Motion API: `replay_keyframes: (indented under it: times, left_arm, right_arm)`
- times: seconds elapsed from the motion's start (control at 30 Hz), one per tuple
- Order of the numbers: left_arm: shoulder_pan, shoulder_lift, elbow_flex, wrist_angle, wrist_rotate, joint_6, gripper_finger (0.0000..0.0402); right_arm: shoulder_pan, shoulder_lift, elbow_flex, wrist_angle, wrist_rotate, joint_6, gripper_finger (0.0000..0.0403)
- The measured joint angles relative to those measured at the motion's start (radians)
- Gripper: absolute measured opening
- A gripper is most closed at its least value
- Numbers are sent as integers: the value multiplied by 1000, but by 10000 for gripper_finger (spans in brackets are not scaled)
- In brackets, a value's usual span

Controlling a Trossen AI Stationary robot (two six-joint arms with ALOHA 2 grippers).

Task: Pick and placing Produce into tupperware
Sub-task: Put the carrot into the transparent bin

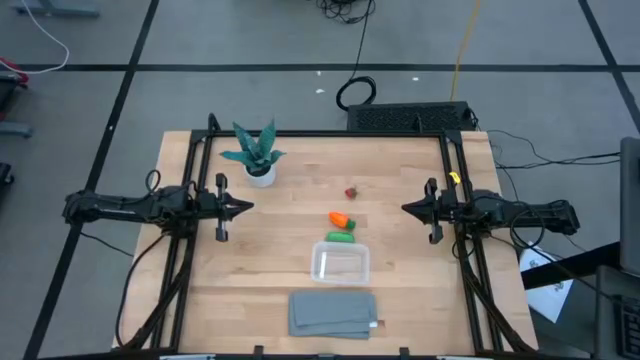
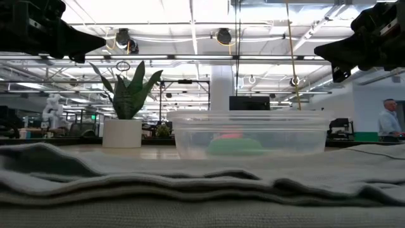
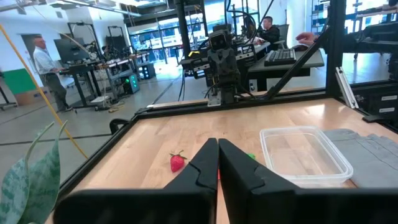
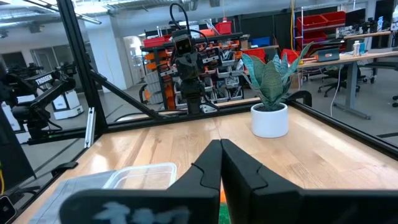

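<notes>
Wooden table [image 1: 400, 290], empty tupperware [image 1: 340, 263]

Grey cloth [image 2: 190, 190] fills the foreground; behind it the clear tub [image 2: 250, 134], potted plant [image 2: 124, 104] at its left

A robotics lab is showing: other robot arms [image 4: 30, 93] are standing among desks with monitors [image 3: 68, 48] and red parts racks [image 4: 320, 28].
</notes>
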Motion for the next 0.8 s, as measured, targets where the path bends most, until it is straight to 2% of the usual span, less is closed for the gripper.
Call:
replay_keyframes:
  times: [0.2, 0.6, 0.8]
  left_arm:
    - [0, 0, 0, 0, 0, 0, 27]
    - [0, 0, 0, 0, 0, 0, 2]
    - [0, 0, 0, 0, 0, 0, 20]
  right_arm:
    - [0, 0, 0, 0, 0, 0, 0]
    - [0, 0, 0, 0, 0, 0, 0]
    - [0, 0, 0, 0, 0, 0, 0]
